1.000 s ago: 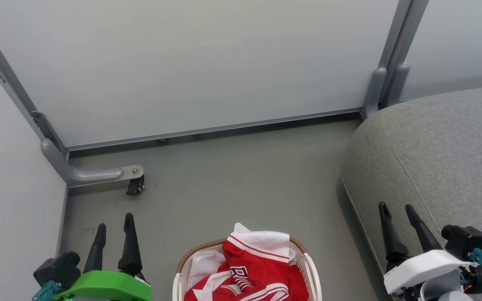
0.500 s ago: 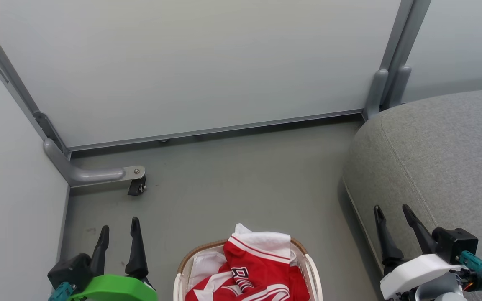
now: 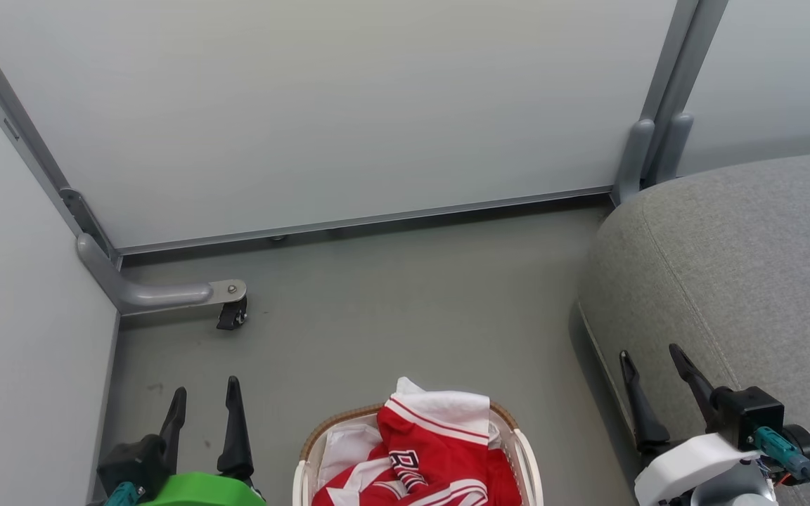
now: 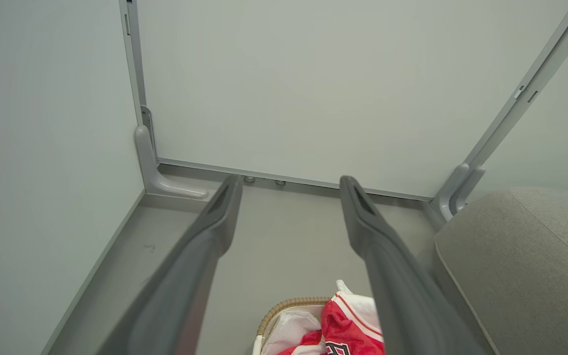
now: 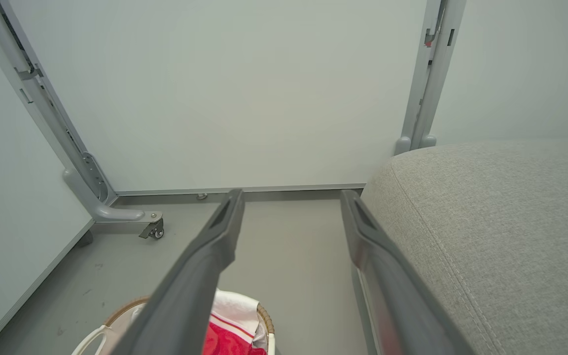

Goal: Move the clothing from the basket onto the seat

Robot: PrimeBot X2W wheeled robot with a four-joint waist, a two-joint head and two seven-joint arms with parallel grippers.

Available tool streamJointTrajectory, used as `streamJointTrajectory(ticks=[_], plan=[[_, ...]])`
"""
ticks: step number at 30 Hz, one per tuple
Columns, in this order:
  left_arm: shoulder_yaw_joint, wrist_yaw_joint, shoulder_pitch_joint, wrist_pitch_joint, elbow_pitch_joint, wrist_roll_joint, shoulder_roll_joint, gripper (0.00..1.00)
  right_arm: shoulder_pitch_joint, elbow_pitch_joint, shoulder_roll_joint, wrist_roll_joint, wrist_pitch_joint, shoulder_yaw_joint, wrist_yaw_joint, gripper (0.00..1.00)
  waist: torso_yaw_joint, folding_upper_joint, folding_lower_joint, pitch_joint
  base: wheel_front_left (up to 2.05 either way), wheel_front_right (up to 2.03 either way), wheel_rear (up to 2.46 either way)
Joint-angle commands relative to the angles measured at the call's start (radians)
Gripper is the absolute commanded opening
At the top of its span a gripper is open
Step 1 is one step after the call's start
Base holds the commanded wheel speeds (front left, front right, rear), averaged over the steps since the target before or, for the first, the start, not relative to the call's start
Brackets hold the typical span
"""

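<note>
Within 1 second the left gripper [image 3: 207, 385] and right gripper [image 3: 650, 350] sank toward 6 o'clock in the head view, both spread wide and empty. The clothing [image 3: 426, 450] sits in the basket [image 3: 338, 420] at 6 o'clock, seat [image 3: 728, 267] at 3 — reach not begun.

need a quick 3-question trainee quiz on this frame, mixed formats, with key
1. True or false: the clothing already lies on the seat.
2. In the head view, the left tool is: A) inside the basket; B) over the floor, to the basket's left; C) touching the seat.
3. Fill in: the right tool has its jaws ____.

Key:
1. False: the clothing is in the basket.
2. B.
3. Open; it holds nothing.
</note>
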Motion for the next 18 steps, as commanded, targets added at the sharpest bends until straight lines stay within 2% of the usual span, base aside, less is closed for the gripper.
streamJointTrajectory(ticks=[1,18], plan=[[-0.003,0.004,0.013,-0.009,0.002,0.024,0.006,1.0,0.016,0.0,-0.006,-0.024,-0.01,0.0,0.0,1.0,0.0,0.0,0.0,-0.001,0.0,0.0,0.0],[-0.016,0.005,0.015,-0.039,0.051,0.103,0.008,1.0,0.016,0.001,-0.007,-0.149,-0.04,0.006,0.0,1.0,0.005,0.0,0.0,-0.005,0.0,0.0,0.0]])
